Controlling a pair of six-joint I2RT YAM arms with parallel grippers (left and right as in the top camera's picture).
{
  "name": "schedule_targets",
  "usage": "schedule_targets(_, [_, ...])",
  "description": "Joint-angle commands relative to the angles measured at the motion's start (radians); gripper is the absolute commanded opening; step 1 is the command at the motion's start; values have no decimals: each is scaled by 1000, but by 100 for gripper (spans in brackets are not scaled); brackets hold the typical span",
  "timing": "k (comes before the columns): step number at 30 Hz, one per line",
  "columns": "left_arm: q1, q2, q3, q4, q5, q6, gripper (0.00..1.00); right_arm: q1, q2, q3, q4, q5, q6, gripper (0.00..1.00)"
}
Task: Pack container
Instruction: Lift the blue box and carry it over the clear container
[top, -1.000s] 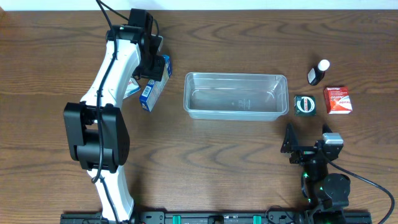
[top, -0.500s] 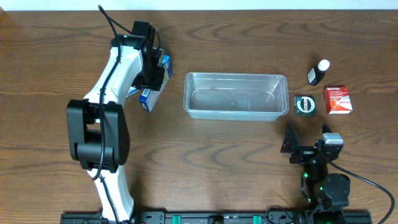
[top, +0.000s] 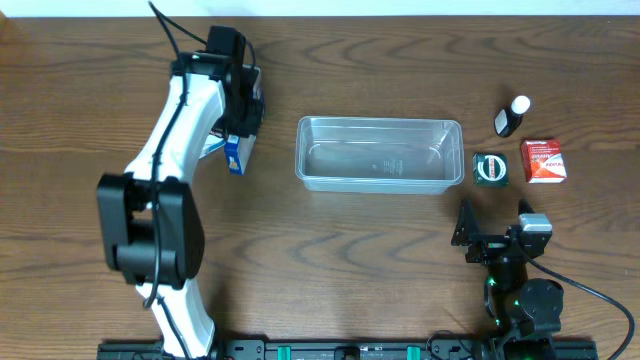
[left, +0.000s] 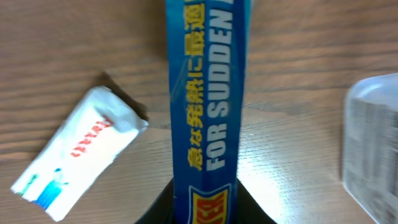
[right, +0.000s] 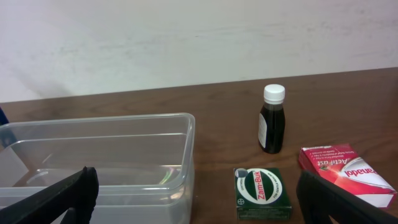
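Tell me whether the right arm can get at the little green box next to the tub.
Probably yes. The green box lies just ahead of the right pincer, jaws wide open, nothing between them. The container and red box flank it closely, so the fit may be snug.

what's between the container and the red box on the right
The small green Zam-Buk box lies between the container and the red box, close to the container's right end. The overhead view shows this plainly, and the right wrist view agrees.
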Motion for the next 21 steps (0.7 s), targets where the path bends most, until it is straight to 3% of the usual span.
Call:
schedule_targets(1, [-3, -106, 24, 8, -11, 4, 19, -8, -3, -2, -4, 2, -15, 99])
schedule_targets(8, [-81, -258, 24, 8, -7, 135, 19, -8, -3, -2, -4, 2, -15, 99])
schedule_targets(16, [-341, -384, 24, -3, -3, 517, 19, -8, -3, -2, -4, 2, -15, 99])
schedule_targets(21, [-457, -378, 24, -3, 86, 702, 19, -8, -3, -2, -4, 2, -15, 99])
